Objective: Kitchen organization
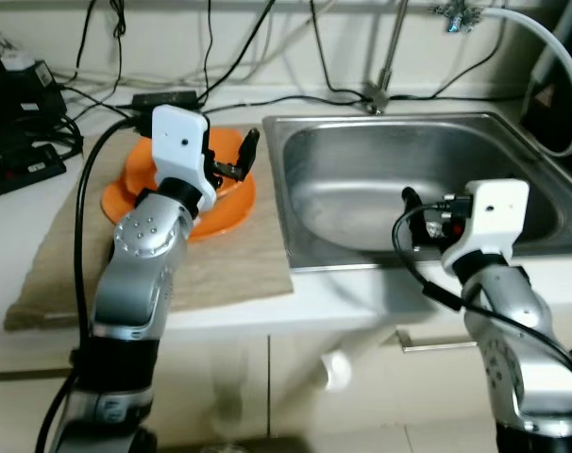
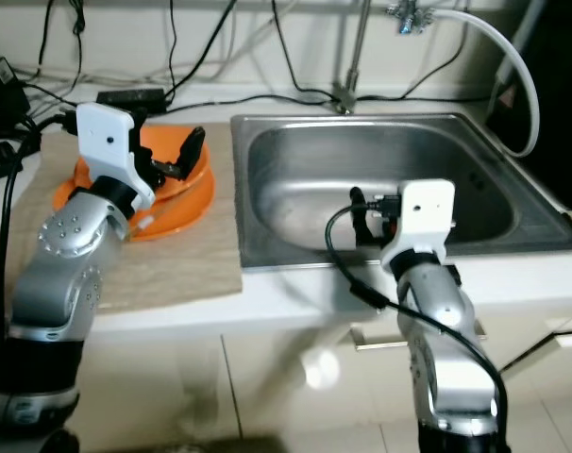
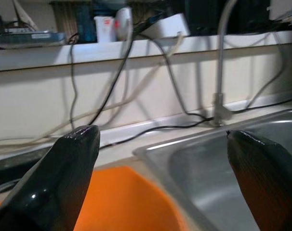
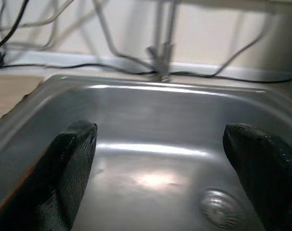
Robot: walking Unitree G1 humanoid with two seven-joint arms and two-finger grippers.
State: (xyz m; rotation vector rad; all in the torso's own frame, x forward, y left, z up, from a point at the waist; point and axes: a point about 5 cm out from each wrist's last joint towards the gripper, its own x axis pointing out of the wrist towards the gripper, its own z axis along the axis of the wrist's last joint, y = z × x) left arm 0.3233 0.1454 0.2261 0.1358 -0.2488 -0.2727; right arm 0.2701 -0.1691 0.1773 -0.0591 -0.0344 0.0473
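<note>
An orange bowl (image 1: 231,196) rests on an orange plate (image 1: 116,198), both on a beige mat (image 1: 225,269) left of the steel sink (image 1: 361,179). My left gripper (image 1: 241,160) hovers open just over the bowl's sink-side rim with nothing between its fingers. The left wrist view looks past the gripper (image 3: 163,137) at the bowl (image 3: 131,202) below it. My right gripper (image 1: 420,212) stands open at the sink's front edge, above the basin (image 4: 151,159) and holding nothing. The drain (image 4: 218,207) lies beneath it.
A faucet (image 1: 385,57) rises behind the sink, and a white hose (image 1: 555,57) arcs over its right side. Black cables, an adapter (image 1: 163,97) and power gear (image 1: 22,160) crowd the counter's back left. Cabinet fronts lie below the counter edge.
</note>
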